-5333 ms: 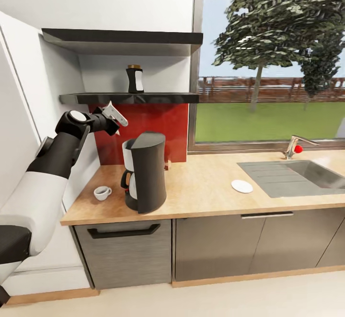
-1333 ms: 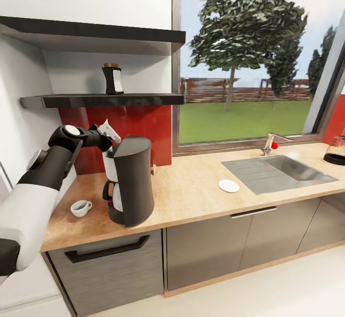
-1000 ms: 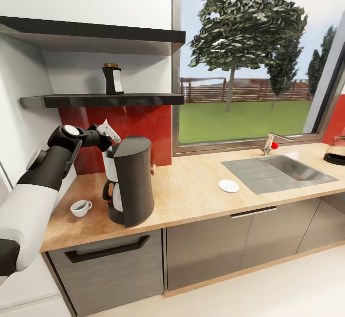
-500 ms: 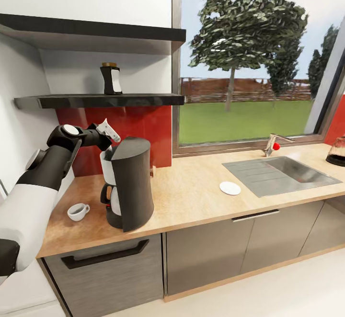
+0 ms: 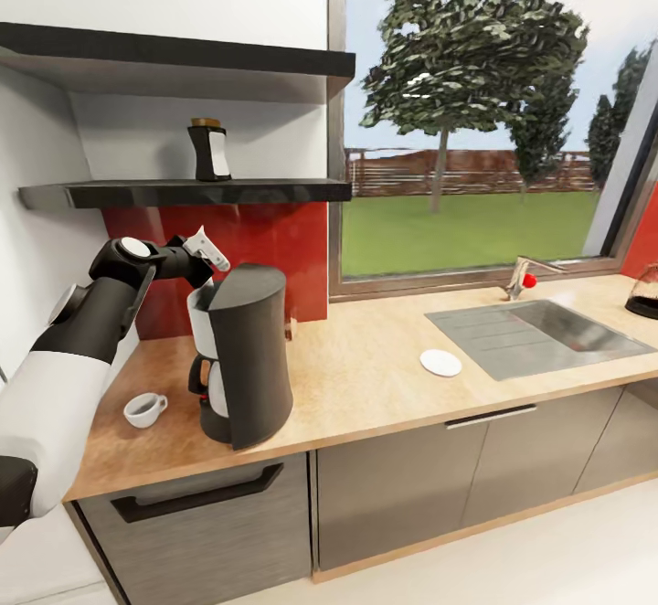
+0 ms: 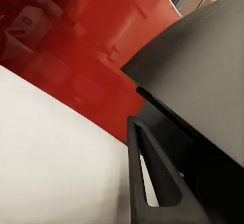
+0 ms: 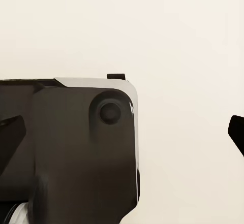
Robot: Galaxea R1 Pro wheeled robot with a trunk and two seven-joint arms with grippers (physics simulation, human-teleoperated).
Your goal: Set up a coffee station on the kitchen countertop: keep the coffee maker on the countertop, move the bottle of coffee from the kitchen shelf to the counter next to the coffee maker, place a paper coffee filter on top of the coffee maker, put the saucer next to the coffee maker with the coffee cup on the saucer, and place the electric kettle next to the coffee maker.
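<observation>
The bottle of coffee (image 5: 208,150) is seen standing upright on the black shelf (image 5: 183,192), above and slightly left of the coffee maker (image 5: 242,354) on the countertop (image 5: 366,376). The left gripper (image 5: 208,251) is held raised between shelf and coffee maker, just beside the machine's pale tank and well below the bottle. Whether its fingers are open or closed cannot be told: in the head view they are too small, and in the left wrist view only a dark finger (image 6: 152,178) against the red wall panel (image 6: 86,56) and the coffee maker's dark body (image 6: 203,82) is shown. The state of the right gripper cannot be determined either from the right wrist view.

The bottle is judged rigid, fairly light and probably smooth-sided, so slipping under a weak grip is a risk. A hold across the body at the white label, below the gold cap, is recommended; the narrower cap is judged a poorer purchase. Being tall for its base, it could be tipped by a glancing approach.

The cup (image 5: 144,408) is noted left of the machine, the saucer (image 5: 440,363) well apart near the sink (image 5: 535,335), and the kettle (image 5: 644,291) at the far right edge.
</observation>
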